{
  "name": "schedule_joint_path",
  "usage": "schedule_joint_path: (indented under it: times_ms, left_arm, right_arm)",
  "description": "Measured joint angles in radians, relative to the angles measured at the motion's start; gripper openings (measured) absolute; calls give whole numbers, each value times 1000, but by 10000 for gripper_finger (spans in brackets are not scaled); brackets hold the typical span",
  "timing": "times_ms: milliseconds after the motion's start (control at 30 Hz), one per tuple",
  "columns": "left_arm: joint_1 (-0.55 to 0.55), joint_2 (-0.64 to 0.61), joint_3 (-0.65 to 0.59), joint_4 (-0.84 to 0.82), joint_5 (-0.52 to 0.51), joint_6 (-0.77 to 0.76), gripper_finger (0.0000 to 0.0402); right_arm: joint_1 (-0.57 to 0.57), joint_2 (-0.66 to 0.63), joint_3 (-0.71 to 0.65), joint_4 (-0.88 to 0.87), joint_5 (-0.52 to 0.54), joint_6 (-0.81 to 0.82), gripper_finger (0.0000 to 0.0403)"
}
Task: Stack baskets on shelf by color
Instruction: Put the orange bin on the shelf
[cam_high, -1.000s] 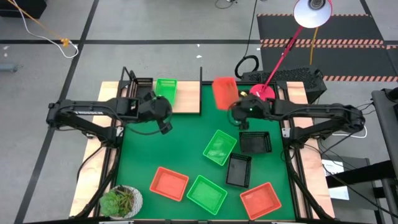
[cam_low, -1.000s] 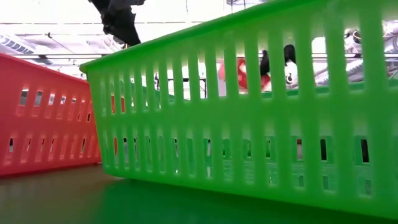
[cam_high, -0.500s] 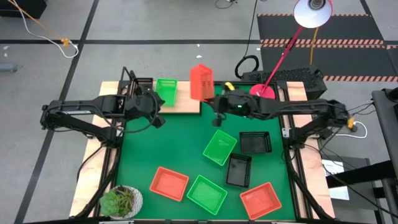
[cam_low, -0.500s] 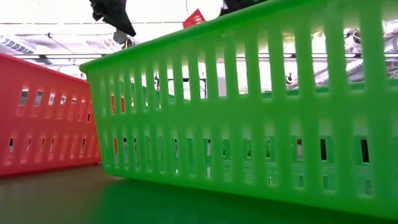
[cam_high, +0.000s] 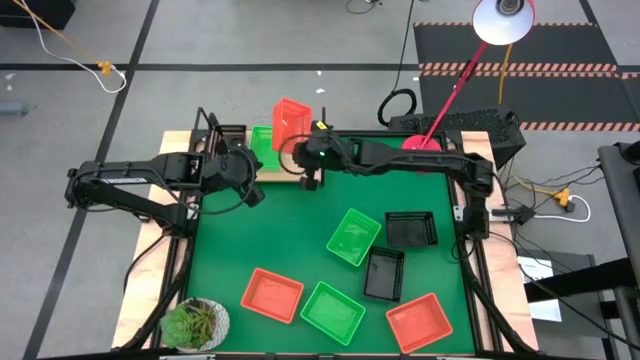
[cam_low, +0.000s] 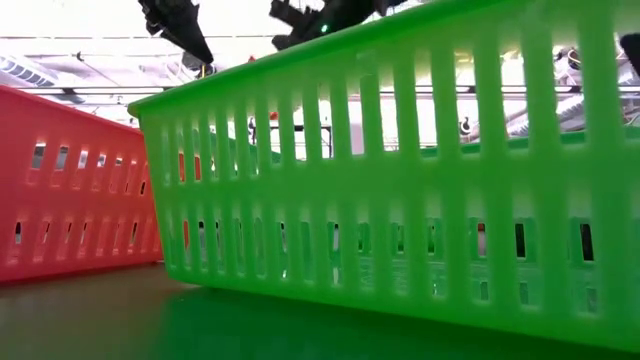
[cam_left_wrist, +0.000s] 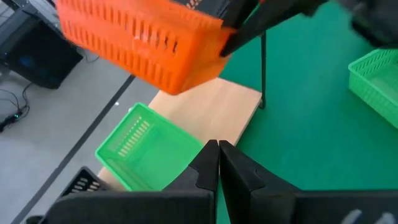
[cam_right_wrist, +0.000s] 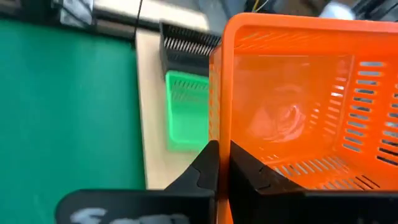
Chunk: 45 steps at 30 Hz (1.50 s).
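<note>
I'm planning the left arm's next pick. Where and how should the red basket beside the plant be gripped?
Grip one rim wall of the red basket from straight above, one finger inside, one outside. It lies open side up on the green mat, and its side toward the potted plant looks clear. The right gripper holds another red basket by one rim wall, but at a tilt.

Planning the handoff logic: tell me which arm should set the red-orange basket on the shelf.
Right. The right gripper is shut on the red-orange basket, over the shelf beside the green basket. The left gripper is shut and empty.
</note>
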Motion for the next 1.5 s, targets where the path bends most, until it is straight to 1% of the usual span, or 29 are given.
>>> schedule_joint_path:
  times_ms: [133,400,533,667,700,800,1033,1200,1233,1367,1500]
  left_arm:
    - [0,0,0,-15,0,-33,17]
    - [0,0,0,-27,-2,-49,17]
    - [0,0,0,-27,-17,-51,17]
    - [0,0,0,-27,-20,-52,17]
    - [0,1,0,-26,-20,-52,17]
    - [0,2,0,-27,-21,-52,17]
    - [0,2,0,-27,-22,-50,17]
    - [0,2,0,-27,-24,-50,17]
    - [0,2,0,-27,-24,-50,17]
    - [0,2,0,-26,-31,-50,17]
    - [0,2,0,-26,-37,-49,17]
  right_arm:
    - [-40,48,10,-25,-83,32,9]
    - [-91,82,10,-113,-105,77,10]
    - [-103,80,10,-120,-108,109,10]
    - [-116,80,-5,-91,-180,153,10]
    - [-116,80,-14,-78,-184,154,10]
    - [-116,80,-43,-36,-182,152,10]
    - [-115,78,-77,-18,-184,149,10]
    - [-112,77,-97,33,-184,120,10]
    - [-103,77,-98,38,-180,102,10]
    - [-62,79,-96,59,-110,62,10]
    - [-34,78,-86,37,-101,125,7]
